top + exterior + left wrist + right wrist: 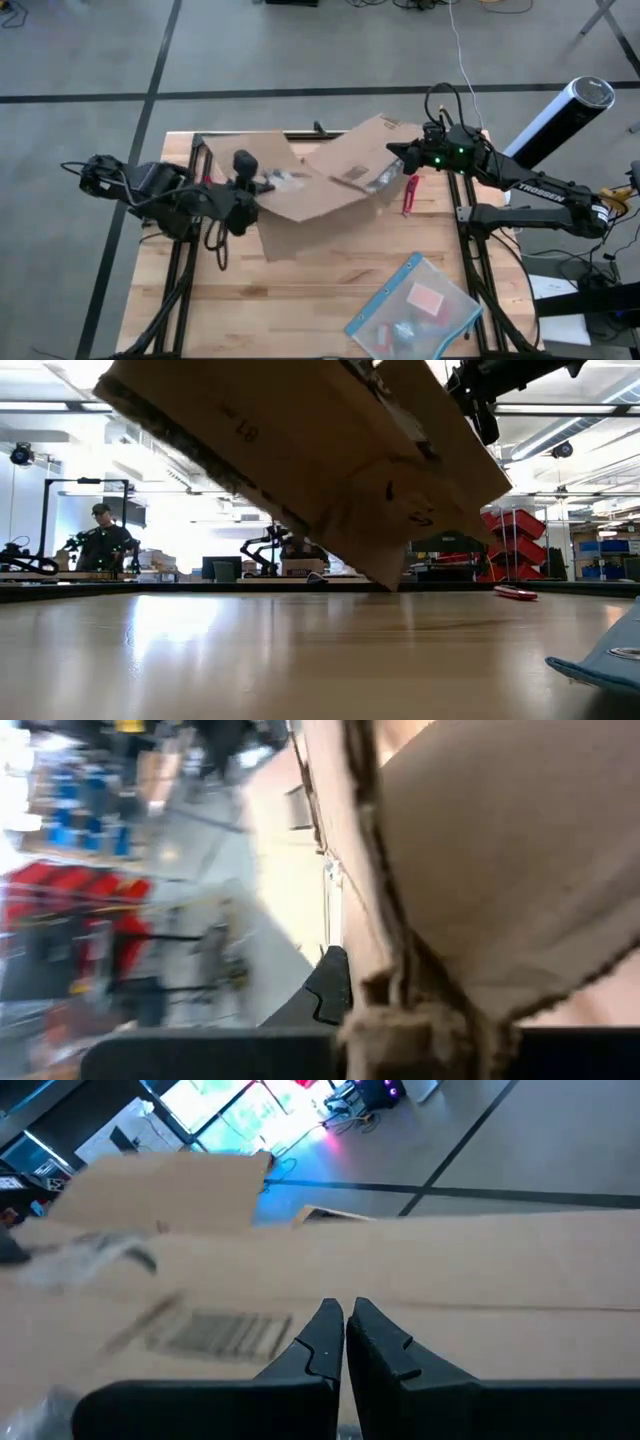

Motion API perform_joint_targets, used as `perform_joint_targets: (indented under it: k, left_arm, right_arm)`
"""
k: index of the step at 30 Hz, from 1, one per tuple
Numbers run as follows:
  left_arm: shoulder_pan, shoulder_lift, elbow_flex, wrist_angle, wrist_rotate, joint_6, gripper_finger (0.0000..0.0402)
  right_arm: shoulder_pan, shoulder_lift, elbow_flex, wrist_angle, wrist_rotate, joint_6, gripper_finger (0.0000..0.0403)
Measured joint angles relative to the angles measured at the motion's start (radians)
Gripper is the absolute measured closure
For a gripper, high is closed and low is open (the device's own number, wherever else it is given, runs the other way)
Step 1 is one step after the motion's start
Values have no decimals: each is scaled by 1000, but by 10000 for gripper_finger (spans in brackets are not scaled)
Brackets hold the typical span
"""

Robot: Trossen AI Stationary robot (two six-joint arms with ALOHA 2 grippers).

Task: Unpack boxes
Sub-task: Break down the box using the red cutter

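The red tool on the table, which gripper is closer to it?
Right. The right gripper is near the small red tool at the box's right end; the left gripper is at the box's far left side.

This is a robotics lab or workshop in a large open hall. A pale wooden desk [300, 290] stands on a grey concrete floor [300, 50] marked with dark lines, cables trailing across it. Beyond the desk, the low view shows other benches with another robot arm [268, 545], monitors, red storage bins [510, 525], blue bins on shelves [605, 560], and a person [103, 535] at a workstation.
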Motion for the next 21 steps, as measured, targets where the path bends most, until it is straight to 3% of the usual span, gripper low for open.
perform_joint_targets:
  k: [14,21]
  left_arm:
    - [-6,66,-88,54,269,-87,401]
    - [-5,64,-136,113,312,-95,401]
  right_arm:
    - [0,0,0,3,14,5,403]
    - [0,-1,0,60,12,13,403]
